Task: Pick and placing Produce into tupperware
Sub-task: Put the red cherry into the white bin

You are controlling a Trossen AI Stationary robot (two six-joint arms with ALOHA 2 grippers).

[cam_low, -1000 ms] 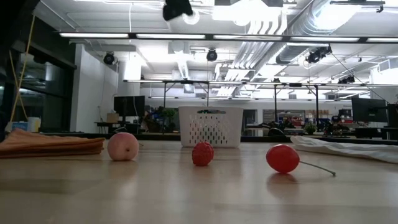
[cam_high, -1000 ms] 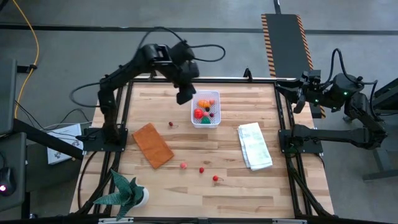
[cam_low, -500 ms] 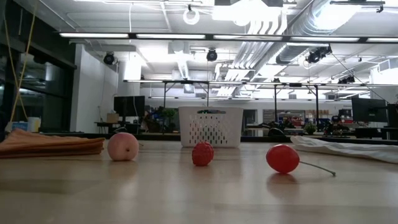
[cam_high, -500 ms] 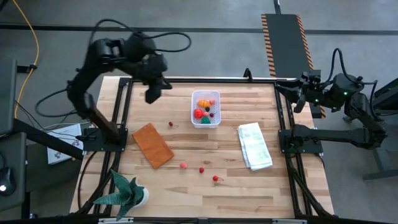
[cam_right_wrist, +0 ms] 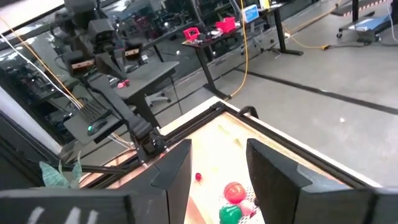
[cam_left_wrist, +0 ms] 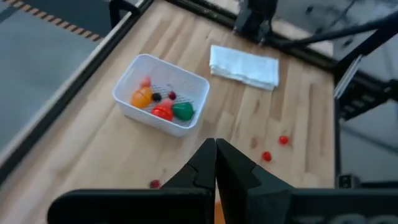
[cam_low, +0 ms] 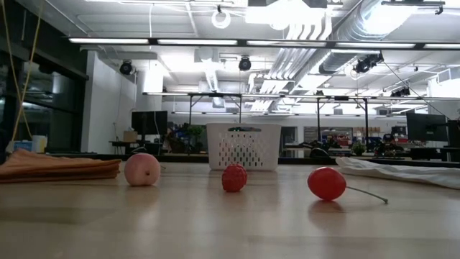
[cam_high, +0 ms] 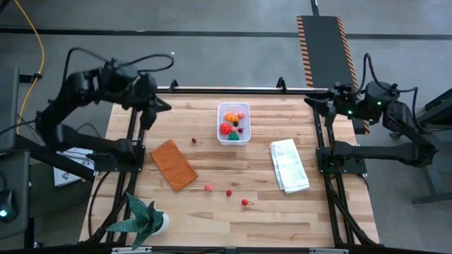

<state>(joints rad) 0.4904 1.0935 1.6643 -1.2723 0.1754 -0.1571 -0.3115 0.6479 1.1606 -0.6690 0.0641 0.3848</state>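
Note:
The tupperware (cam_high: 234,135) is a white tub at the far middle of the table, holding an orange piece, a red ball, a green piece and dark berries. A tiny red berry (cam_high: 194,141) lies left of it. Nearer the front lie a pink ball (cam_low: 142,170), a red berry (cam_low: 233,178) and a stemmed red ball (cam_low: 327,183). My left gripper (cam_high: 147,116) hangs shut over the table's far left corner, well left of the tub (cam_left_wrist: 158,121). My right gripper (cam_high: 314,102) waits open at the far right corner (cam_right_wrist: 217,168).
An orange-brown flat rectangle (cam_high: 173,164) lies at the left of the table. A folded white cloth (cam_high: 289,164) lies right of the tub. A green spiky plant (cam_high: 141,217) stands at the near left corner. Black frame rails run along both sides of the table.
My left arm has swung from above the tub's left side toward the table's far left corner, leaving the low view. My right gripper has shifted a little toward the table's left. The produce and the tub have stayed put.

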